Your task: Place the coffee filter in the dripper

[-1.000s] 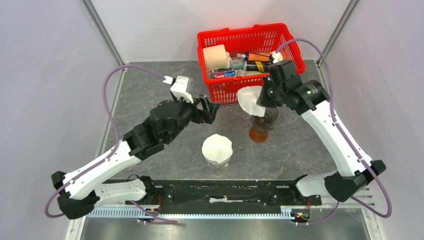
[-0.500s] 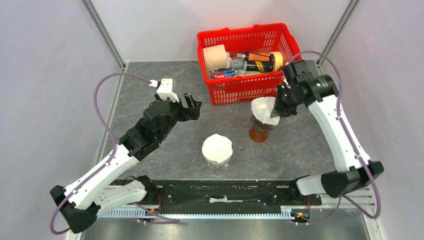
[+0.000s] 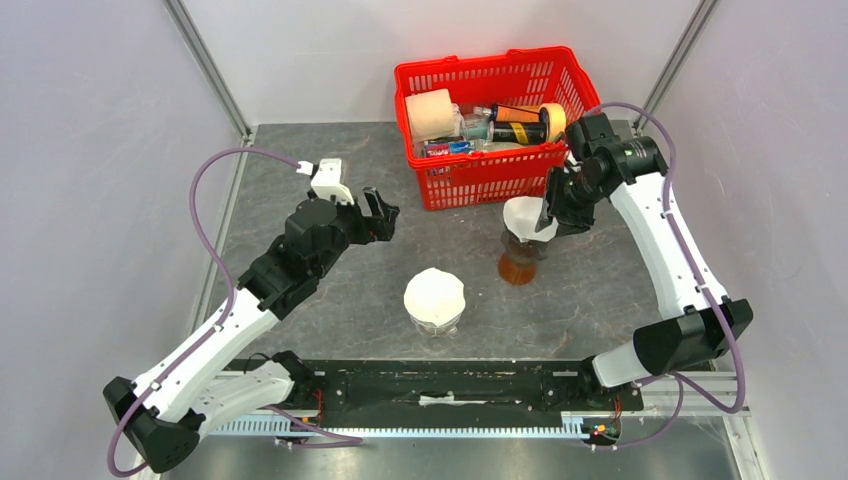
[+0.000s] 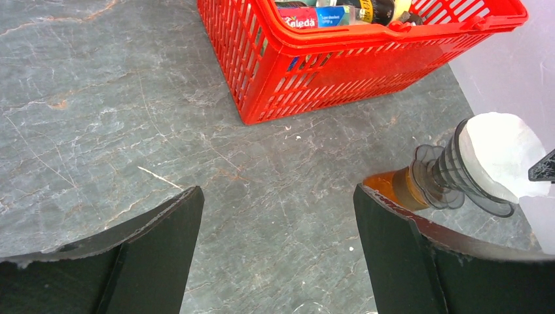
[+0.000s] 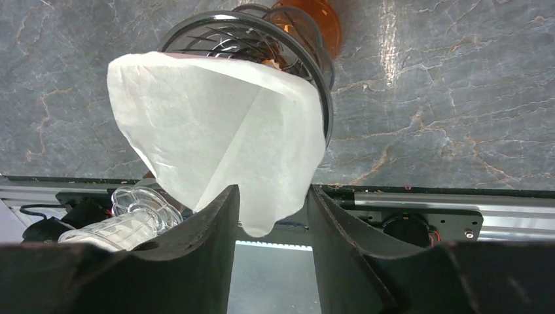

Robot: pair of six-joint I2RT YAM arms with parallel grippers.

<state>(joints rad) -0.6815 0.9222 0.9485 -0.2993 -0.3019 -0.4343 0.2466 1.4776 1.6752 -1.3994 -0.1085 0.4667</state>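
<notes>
The clear ribbed dripper (image 3: pixel 435 320) stands at the front middle of the table with a white filter (image 3: pixel 434 292) over its mouth; it also shows in the right wrist view (image 5: pixel 124 219). A second white coffee filter (image 3: pixel 522 215) sits in a dark smoky-grey cup (image 5: pixel 307 46) stacked on a tumbler of brown liquid (image 3: pixel 516 267). My right gripper (image 3: pixel 553 212) is at this filter's (image 5: pixel 216 131) edge. Its jaws stand apart, with a flap of the filter hanging between them. My left gripper (image 3: pixel 383 214) is open and empty over bare table, left of the tumbler (image 4: pixel 393 186).
A red basket (image 3: pixel 500 172) holding bottles and a paper roll stands at the back, just behind the stacked cups; it also shows in the left wrist view (image 4: pixel 307 72). A black rail (image 3: pixel 430 385) runs along the near edge. Grey walls close in both sides.
My right gripper brought the filter down from the air onto the dark cup and now has its jaws apart. My left arm drew back to the left.
</notes>
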